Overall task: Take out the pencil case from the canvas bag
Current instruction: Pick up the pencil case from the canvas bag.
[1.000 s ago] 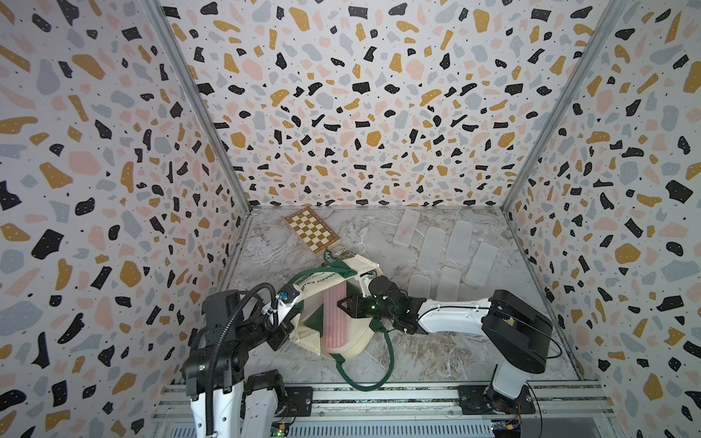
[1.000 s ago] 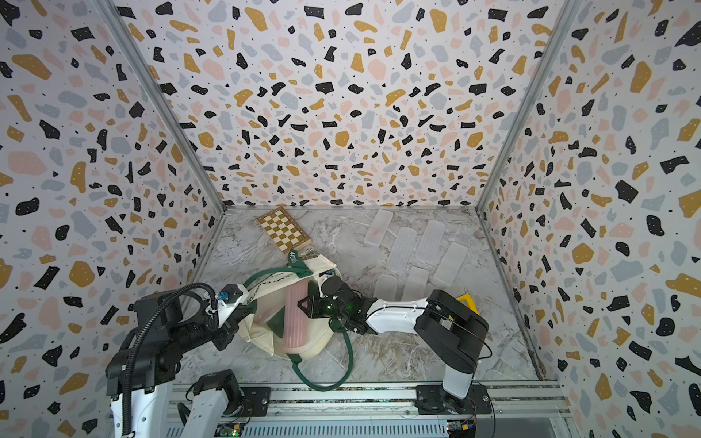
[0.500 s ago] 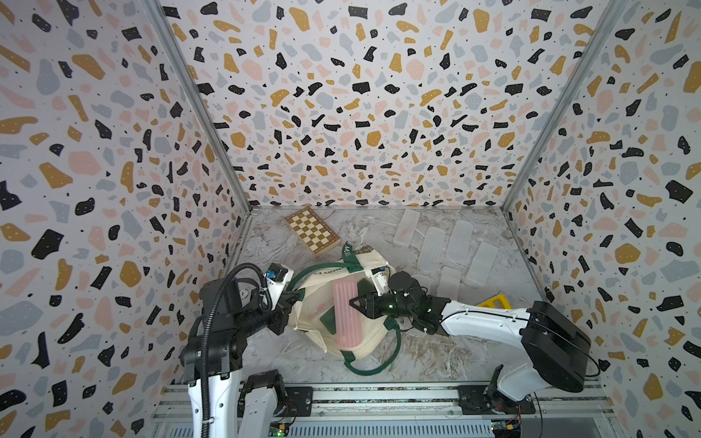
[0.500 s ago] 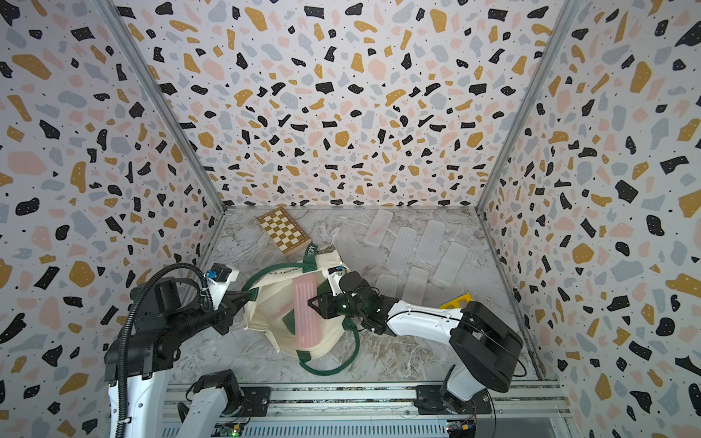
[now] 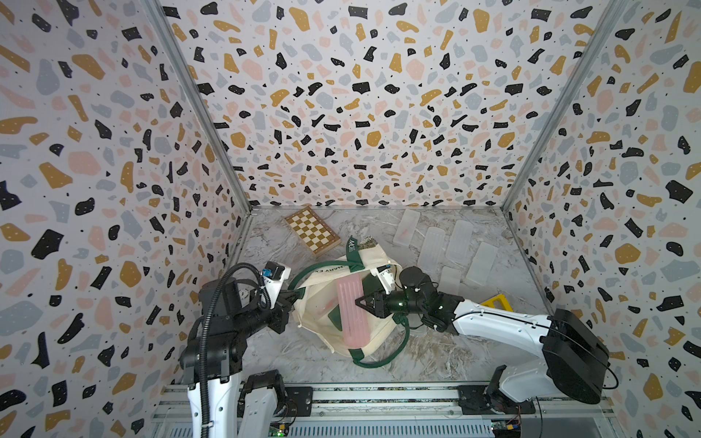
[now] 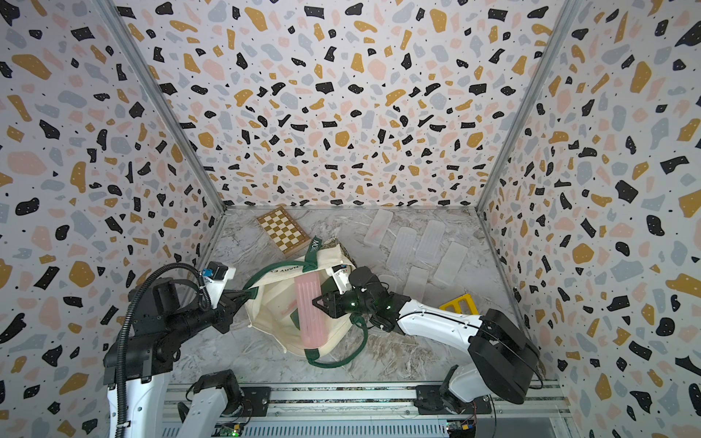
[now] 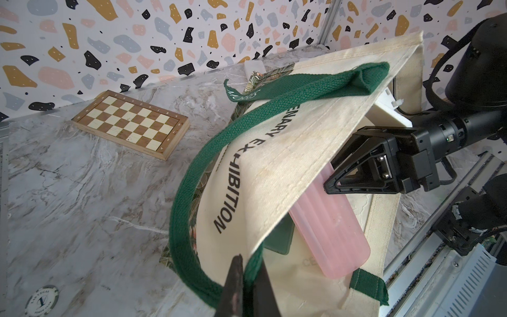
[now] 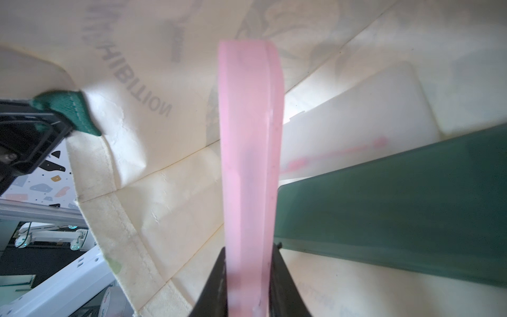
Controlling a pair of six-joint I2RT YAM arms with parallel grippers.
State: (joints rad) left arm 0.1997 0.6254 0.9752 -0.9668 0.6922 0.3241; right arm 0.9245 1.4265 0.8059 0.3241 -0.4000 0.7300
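Observation:
The cream canvas bag [image 5: 322, 288] [image 6: 273, 303] with green straps lies at the front middle of the table, its mouth held up. My left gripper [image 5: 294, 297] [image 7: 251, 260] is shut on the green strap [image 7: 208, 153] at the bag's rim. A long pink pencil case [image 5: 351, 314] [image 6: 309, 314] [image 7: 337, 230] lies in the open mouth, one end under the upper flap. My right gripper [image 5: 358, 302] [image 6: 315, 301] [image 8: 249, 252] is shut on its edge. A dark green flat case [image 8: 397, 197] and a translucent white case [image 8: 356, 115] also lie inside.
A wooden chessboard [image 5: 311, 229] lies at the back left. Several translucent cases [image 5: 459, 239] are spread over the back right. A yellow object [image 5: 493, 302] sits behind my right arm. A poker chip [image 7: 41, 300] lies on the marble near the left arm.
The left gripper has risen and moved slightly back, lifting the bag's rim and opening its mouth wider. The pink pencil case has shifted slightly right in the right gripper's hold.

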